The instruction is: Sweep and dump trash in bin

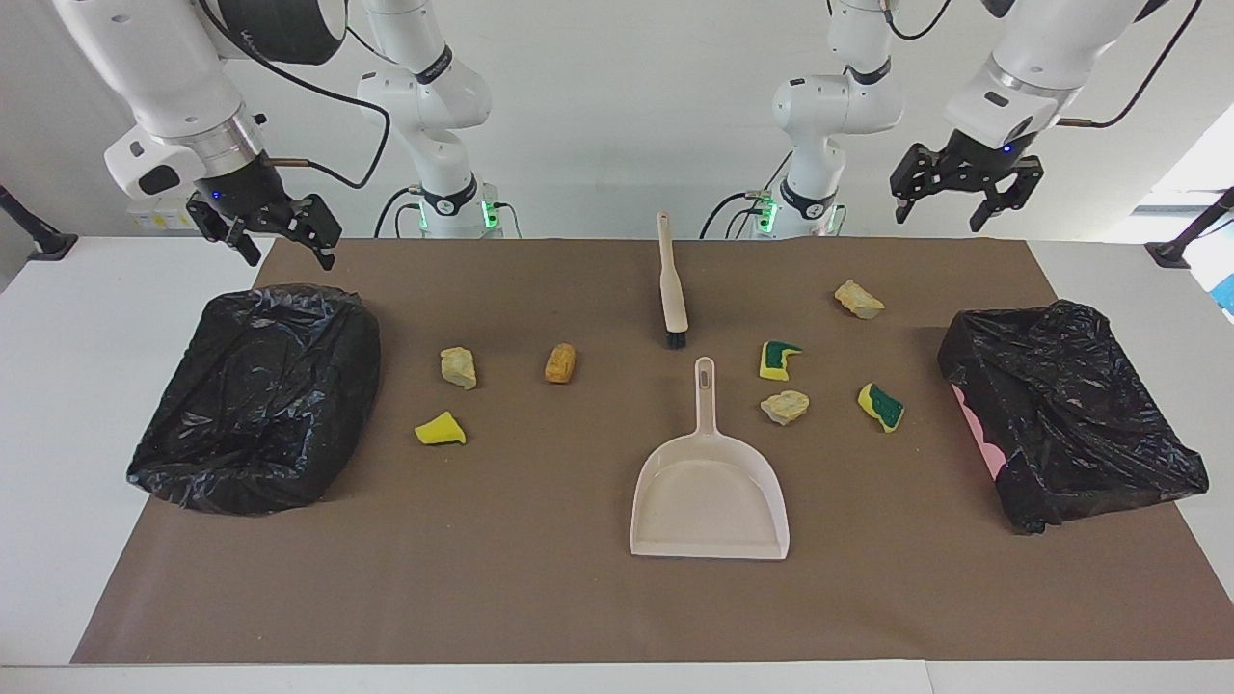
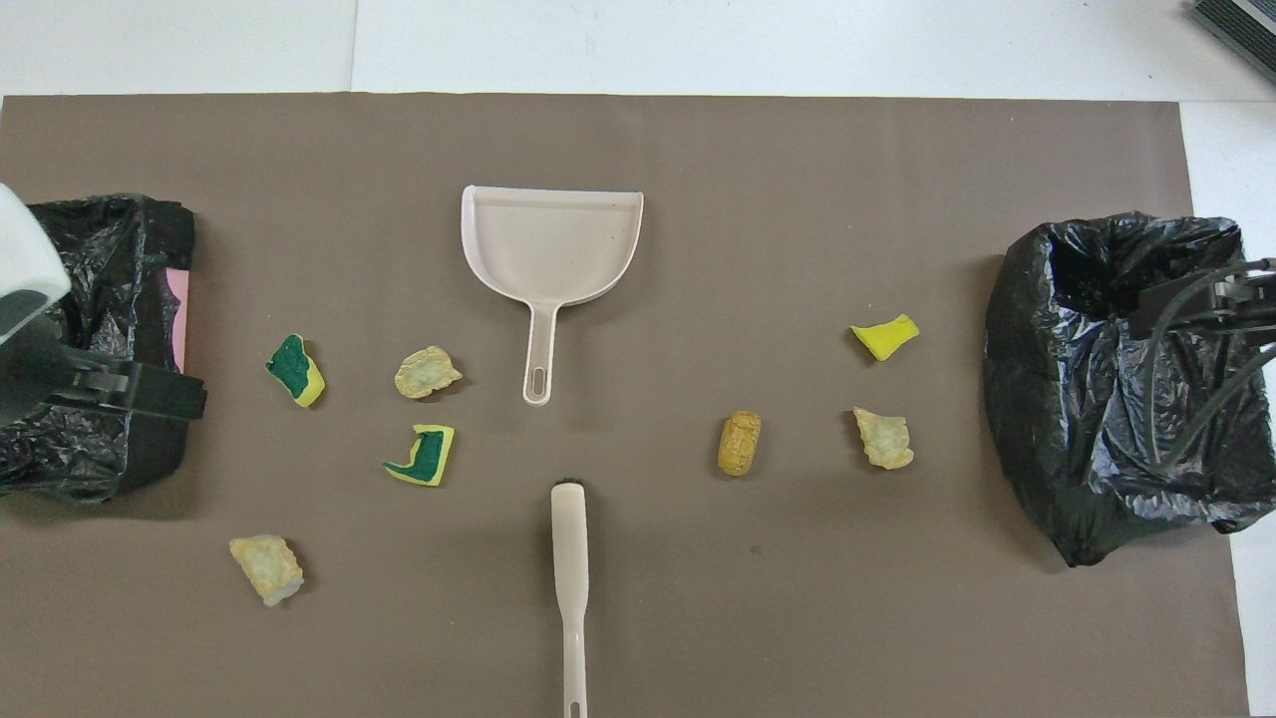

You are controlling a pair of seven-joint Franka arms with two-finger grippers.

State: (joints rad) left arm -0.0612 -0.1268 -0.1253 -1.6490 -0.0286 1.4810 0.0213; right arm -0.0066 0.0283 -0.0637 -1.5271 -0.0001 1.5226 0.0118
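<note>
Several trash scraps lie on the brown mat. A beige chunk (image 1: 459, 366), an orange-brown cylinder (image 1: 560, 363) and a yellow piece (image 1: 441, 430) lie toward the right arm's end. Two yellow-green sponges (image 1: 779, 359) (image 1: 881, 406) and two beige chunks (image 1: 785, 407) (image 1: 858, 299) lie toward the left arm's end. The beige dustpan (image 1: 710, 492) (image 2: 551, 244) lies mid-table, its handle toward the robots. The brush (image 1: 671, 284) (image 2: 569, 568) lies nearer to the robots. My left gripper (image 1: 950, 207) and right gripper (image 1: 284, 241) hang raised, open and empty.
Two bins lined with black bags stand on the mat, one at the right arm's end (image 1: 260, 395) (image 2: 1116, 379) and one at the left arm's end (image 1: 1065, 414) (image 2: 100, 249). White table (image 1: 87, 386) surrounds the mat.
</note>
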